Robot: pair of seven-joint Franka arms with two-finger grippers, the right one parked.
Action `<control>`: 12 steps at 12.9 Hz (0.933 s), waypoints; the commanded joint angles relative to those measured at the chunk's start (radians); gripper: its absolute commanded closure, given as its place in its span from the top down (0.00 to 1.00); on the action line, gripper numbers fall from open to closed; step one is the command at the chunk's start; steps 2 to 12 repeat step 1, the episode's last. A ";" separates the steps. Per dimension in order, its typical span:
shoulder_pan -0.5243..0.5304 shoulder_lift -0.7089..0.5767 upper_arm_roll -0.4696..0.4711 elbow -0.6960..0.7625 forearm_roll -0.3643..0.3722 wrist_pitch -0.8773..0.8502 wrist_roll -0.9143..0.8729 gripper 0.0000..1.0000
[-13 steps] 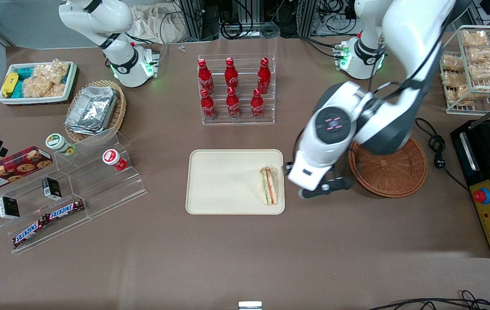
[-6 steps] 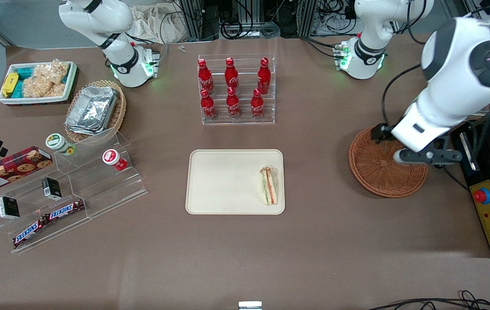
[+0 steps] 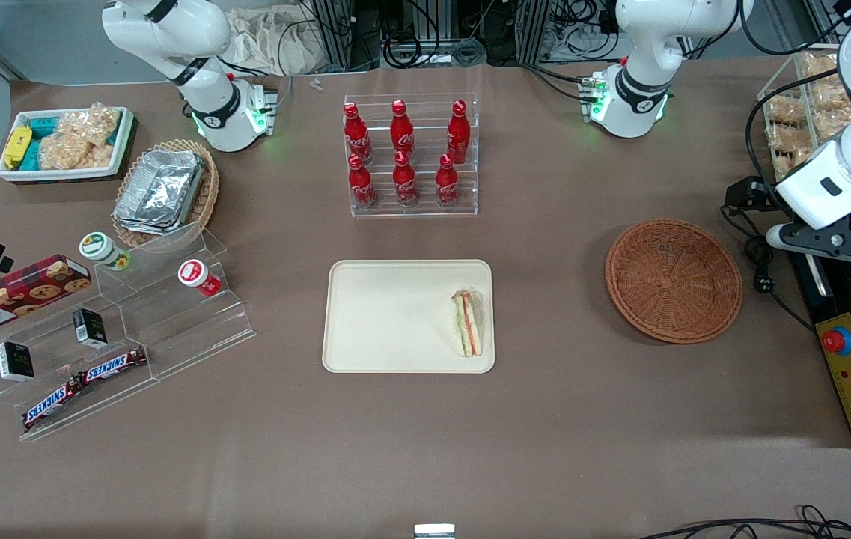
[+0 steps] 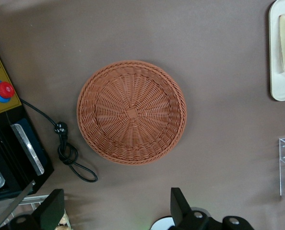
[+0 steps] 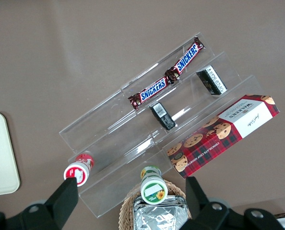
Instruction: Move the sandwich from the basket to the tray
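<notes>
Front view shows my sandwich (image 3: 468, 323) lying flat on the tray (image 3: 388, 314) near the worktop's middle, so I'd call it done. Basket (image 3: 673, 280) sits bare. Hand (image 3: 829, 243) hovers wide, holding nothing, at the working arm's edge, probably parking clear.

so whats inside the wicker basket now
Nothing: the round wicker basket shows only bare weave. The sandwich lies on the tray. The gripper is open, high over the table's working-arm end, holding nothing.
</notes>
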 commanded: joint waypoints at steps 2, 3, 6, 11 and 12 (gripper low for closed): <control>0.000 0.077 -0.008 0.110 0.008 -0.039 0.010 1.00; 0.000 0.077 -0.008 0.110 0.008 -0.039 0.010 1.00; 0.000 0.077 -0.008 0.110 0.008 -0.039 0.010 1.00; 0.000 0.077 -0.008 0.110 0.008 -0.039 0.010 1.00; 0.000 0.077 -0.008 0.110 0.008 -0.039 0.010 1.00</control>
